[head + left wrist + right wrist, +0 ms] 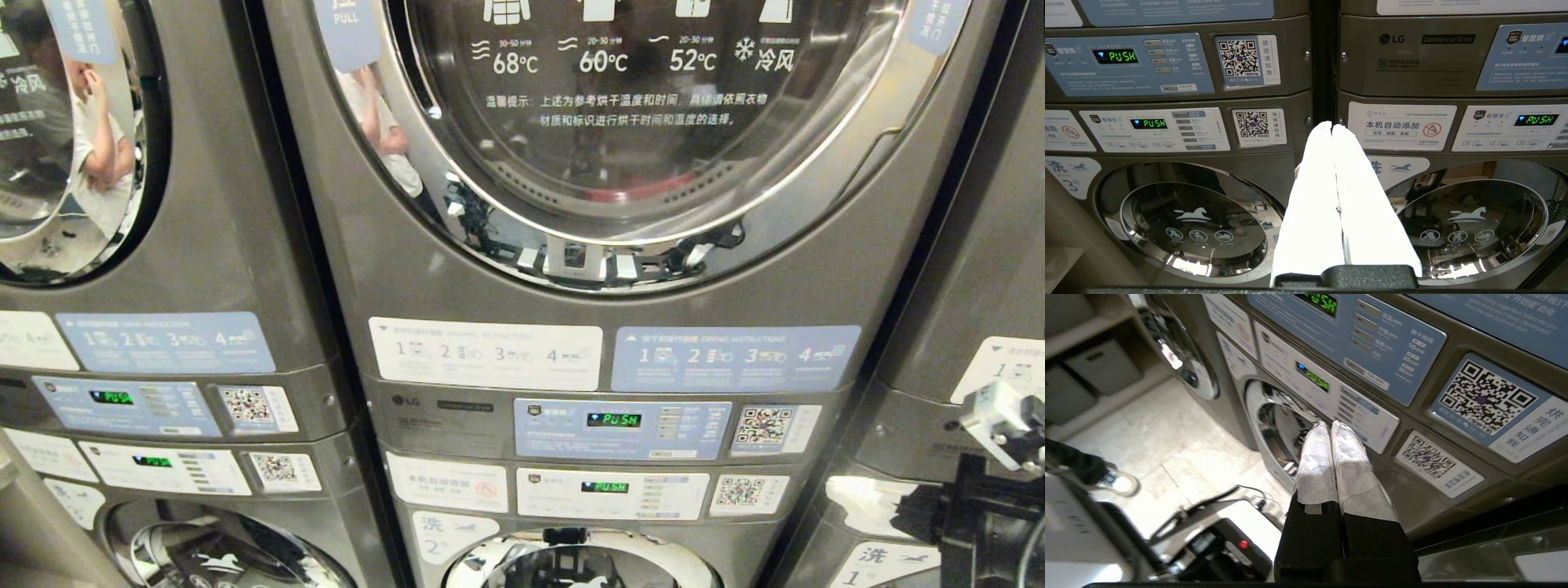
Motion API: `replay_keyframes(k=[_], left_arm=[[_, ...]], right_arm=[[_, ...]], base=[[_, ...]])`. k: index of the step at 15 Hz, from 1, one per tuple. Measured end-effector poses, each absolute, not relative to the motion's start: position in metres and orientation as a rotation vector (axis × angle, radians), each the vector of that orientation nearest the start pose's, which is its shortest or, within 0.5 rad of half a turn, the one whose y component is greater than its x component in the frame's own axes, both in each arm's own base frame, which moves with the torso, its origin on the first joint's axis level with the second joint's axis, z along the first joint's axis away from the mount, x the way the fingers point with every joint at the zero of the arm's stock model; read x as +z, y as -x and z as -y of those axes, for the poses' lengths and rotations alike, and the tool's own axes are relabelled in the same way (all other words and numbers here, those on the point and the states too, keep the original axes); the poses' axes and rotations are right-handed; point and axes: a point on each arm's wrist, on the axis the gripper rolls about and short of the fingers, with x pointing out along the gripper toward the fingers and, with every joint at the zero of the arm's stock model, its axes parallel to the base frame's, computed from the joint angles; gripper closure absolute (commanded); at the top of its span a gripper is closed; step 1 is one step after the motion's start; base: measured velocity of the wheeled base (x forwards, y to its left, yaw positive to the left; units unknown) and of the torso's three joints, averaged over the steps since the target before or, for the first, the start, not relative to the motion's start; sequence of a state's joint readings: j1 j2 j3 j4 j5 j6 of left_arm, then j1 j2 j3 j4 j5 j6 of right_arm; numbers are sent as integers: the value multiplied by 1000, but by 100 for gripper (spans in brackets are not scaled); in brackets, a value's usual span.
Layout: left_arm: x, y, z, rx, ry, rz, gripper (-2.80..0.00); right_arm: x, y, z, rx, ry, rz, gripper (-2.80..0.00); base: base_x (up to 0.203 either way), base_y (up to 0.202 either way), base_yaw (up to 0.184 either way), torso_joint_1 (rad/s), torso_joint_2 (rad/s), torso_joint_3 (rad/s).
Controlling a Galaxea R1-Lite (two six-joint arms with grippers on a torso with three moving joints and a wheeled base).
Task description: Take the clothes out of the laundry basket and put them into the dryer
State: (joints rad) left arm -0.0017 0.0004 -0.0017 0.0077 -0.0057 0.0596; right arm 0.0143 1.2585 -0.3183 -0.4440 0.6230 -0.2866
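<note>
You face the grey-brown metal LG dryer (pixel 620 245), stacked over a washer; its round glass door (pixel 645 106) with a chrome rim is closed, and behind the printed, reflective glass you cannot make out any contents. No laundry basket or clothes show in any view. Your right gripper (pixel 1330 425), white-taped fingers pressed together and holding nothing, hangs in front of the washer's white control panel (pixel 1359 339) without touching it. Your left gripper (pixel 1332 124) is likewise clenched empty, pointing at the seam between two stacks. In the head view, only part of your right arm (pixel 992 482) shows at the lower right edge.
</note>
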Motion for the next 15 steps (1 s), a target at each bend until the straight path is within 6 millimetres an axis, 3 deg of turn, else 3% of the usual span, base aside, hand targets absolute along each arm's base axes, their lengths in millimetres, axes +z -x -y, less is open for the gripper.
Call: replay_keyframes(k=[3,7,10,15], left_arm=[[75,23,0,-8,-60,-6,0],[75,23,0,-7,-60,-6,0],[75,23,0,-8,-60,-6,0],[75,23,0,-8,-60,-6,0]], right_arm=[[123,-187,-21,690,188,-370,0],[109,-214,-45,706,200,-304,0],[98,-219,-61,685,173,-318,0],[83,-222,-65,695,169,-382,0]], base=[[0,0,0,0,0,0],[0,0,0,0,0,0],[0,0,0,0,0,0],[0,0,0,0,0,0]])
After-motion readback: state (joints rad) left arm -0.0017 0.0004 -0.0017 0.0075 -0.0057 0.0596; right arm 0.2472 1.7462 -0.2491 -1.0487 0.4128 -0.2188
